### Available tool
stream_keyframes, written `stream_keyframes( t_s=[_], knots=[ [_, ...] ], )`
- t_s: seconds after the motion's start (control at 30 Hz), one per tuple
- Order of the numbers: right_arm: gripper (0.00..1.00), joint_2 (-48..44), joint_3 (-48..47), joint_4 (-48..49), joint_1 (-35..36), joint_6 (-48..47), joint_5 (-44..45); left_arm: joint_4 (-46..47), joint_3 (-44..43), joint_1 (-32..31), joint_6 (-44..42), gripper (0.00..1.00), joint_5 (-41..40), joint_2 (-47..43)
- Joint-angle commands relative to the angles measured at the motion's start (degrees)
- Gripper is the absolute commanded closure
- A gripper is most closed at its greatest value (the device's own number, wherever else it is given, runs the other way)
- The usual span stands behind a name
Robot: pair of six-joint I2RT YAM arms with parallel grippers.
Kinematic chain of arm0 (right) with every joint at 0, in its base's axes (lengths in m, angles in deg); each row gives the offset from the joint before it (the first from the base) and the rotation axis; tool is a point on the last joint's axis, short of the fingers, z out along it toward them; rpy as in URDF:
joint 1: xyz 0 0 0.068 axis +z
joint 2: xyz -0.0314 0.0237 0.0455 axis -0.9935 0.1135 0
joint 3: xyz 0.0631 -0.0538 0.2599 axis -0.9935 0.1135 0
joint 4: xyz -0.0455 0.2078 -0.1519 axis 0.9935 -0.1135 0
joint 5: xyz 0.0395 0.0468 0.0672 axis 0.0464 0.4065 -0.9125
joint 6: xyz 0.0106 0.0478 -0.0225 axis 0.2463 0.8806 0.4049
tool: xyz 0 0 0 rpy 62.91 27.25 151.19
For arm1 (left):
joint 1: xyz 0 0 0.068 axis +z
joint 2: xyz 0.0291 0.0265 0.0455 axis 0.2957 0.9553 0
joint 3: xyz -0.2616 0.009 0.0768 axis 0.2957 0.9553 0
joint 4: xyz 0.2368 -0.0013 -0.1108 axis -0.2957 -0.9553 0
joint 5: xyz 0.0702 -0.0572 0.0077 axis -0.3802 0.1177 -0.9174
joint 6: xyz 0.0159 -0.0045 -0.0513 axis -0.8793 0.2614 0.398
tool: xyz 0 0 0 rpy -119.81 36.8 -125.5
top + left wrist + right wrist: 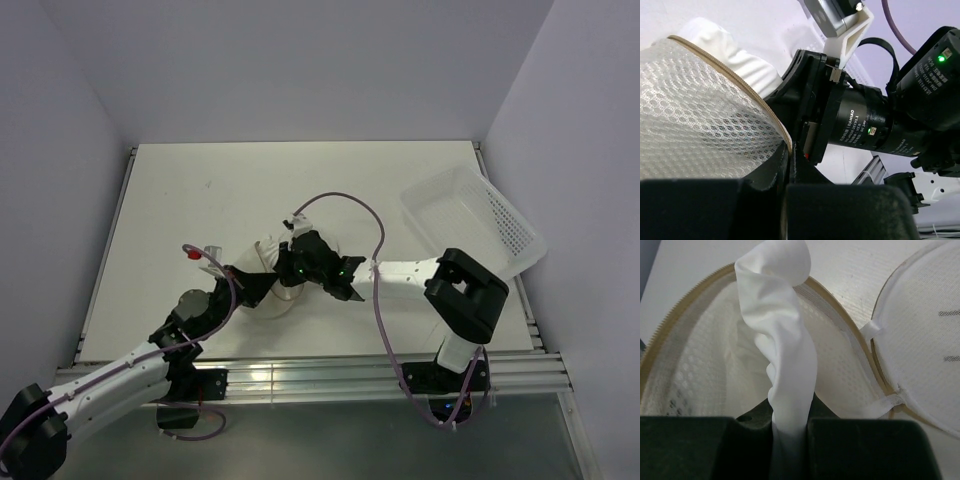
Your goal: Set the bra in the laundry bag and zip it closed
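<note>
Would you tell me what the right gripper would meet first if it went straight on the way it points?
Most likely the inner mesh of the bag: the right gripper, shut on the bra, points into the open mouth. Depth is hard to judge.

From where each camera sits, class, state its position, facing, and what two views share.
Top external: above, behind, looking down; left arm, right arm show.
Left wrist: beside the laundry bag's mesh wall; left gripper pinches its rim.
Right wrist: looking into the bag; right gripper clamps the bra.
Shared: both wrist views show the rim.
</note>
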State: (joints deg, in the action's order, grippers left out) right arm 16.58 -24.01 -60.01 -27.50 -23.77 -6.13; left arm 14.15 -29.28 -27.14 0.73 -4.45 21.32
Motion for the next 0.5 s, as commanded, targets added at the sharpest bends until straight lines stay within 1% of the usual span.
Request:
stream_keyframes(
  t_s=[0.0,0.03,0.07,0.1,0.13,0.2,0.23,0.27,0.33,0.4,0.43,0.47],
  knots=[
    [0.88,0.9,0.5,-1.8,0.4,2.3,4.1,-0.4,3.0,0.0,0.4,1.00,-2.3,-2.9],
    [0.81,0.7,0.5,-2.3,0.3,2.4,4.2,-0.7,3.6,0.0,0.7,1.00,-2.4,-3.4],
    [0.64,-0.1,0.7,-2.6,0.3,2.6,4.4,-1.2,4.0,0.0,0.9,1.00,-2.7,-4.2],
    [0.53,-0.6,0.7,-3.3,0.3,2.6,4.9,-1.8,4.6,0.0,1.0,1.00,-3.0,-4.7],
    [0.35,-1.8,0.6,-3.9,0.3,2.3,4.8,-2.0,4.9,0.0,0.8,1.00,-3.0,-5.5],
    [0.22,-3.2,0.2,-5.7,0.4,2.2,4.6,-3.5,4.8,0.0,0.1,1.00,-4.0,-5.9],
    [0.14,-4.9,0.2,-6.1,0.4,2.4,4.5,-3.9,4.7,0.0,0.1,1.00,-4.1,-5.9],
    [0.12,-5.7,0.2,-6.6,0.4,2.3,4.4,-4.0,4.7,0.0,0.0,1.00,-4.1,-5.8],
    [0.05,-8.1,0.5,-8.0,0.4,2.7,4.3,-3.6,5.1,0.0,0.1,1.00,-3.9,-5.6],
    [0.04,-10.0,1.2,-8.6,0.3,3.0,4.2,-3.0,6.0,0.0,0.9,1.00,-3.9,-5.4],
    [0.01,-12.0,2.1,-8.9,0.4,3.6,5.2,-2.5,6.2,0.0,1.2,1.00,-3.8,-5.3],
    [0.01,-13.2,3.0,-9.0,0.3,3.9,6.0,-2.4,6.3,0.0,1.3,1.00,-3.8,-5.4]
  ],
)
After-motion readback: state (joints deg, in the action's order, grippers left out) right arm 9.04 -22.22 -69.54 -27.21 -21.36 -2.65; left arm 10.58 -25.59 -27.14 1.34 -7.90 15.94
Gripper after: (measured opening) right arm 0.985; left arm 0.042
